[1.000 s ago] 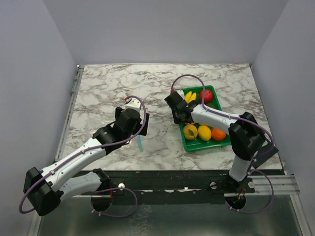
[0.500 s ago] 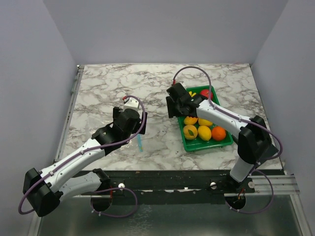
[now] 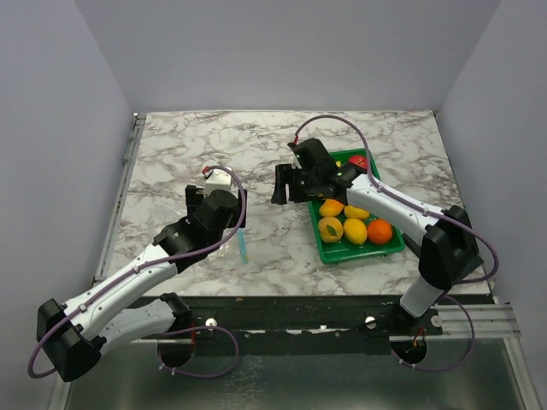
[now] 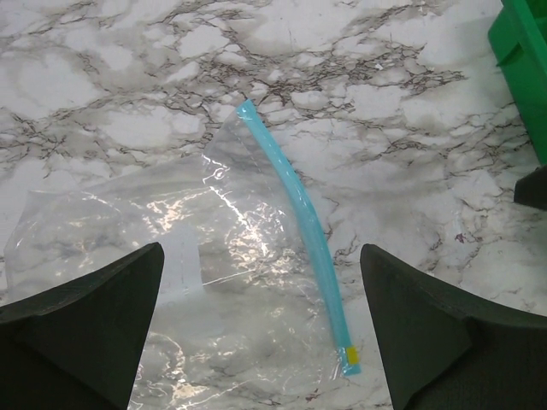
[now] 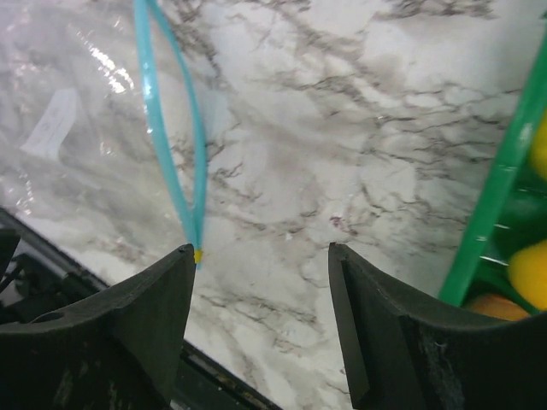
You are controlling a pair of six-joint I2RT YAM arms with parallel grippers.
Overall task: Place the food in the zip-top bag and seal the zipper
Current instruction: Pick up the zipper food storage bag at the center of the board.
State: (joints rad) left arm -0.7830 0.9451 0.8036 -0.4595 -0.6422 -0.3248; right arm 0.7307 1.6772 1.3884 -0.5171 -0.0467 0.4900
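Observation:
The food lies in a green tray (image 3: 389, 248): a red fruit (image 3: 359, 161), yellow lemons (image 3: 355, 231) and an orange one (image 3: 380, 231). The clear zip-top bag (image 4: 171, 239) lies flat on the marble, and its light blue zipper (image 4: 295, 218) curves along its right edge. My left gripper (image 4: 261, 342) hovers open above the bag, holding nothing. My right gripper (image 3: 286, 184) hangs open and holding nothing over bare marble, just left of the tray. In the right wrist view the zipper (image 5: 175, 145) shows as two parted strips at the upper left of my right gripper (image 5: 261, 252).
The tray's green wall (image 5: 504, 171) runs along the right edge of the right wrist view, with yellow fruit (image 5: 530, 273) behind it. The table's front edge and a black rail (image 3: 299, 303) lie close below the bag. Grey walls stand on three sides.
My right gripper has come out of the tray, moved left over the marble, and opened. My left arm has drawn back slightly to the left, still open.

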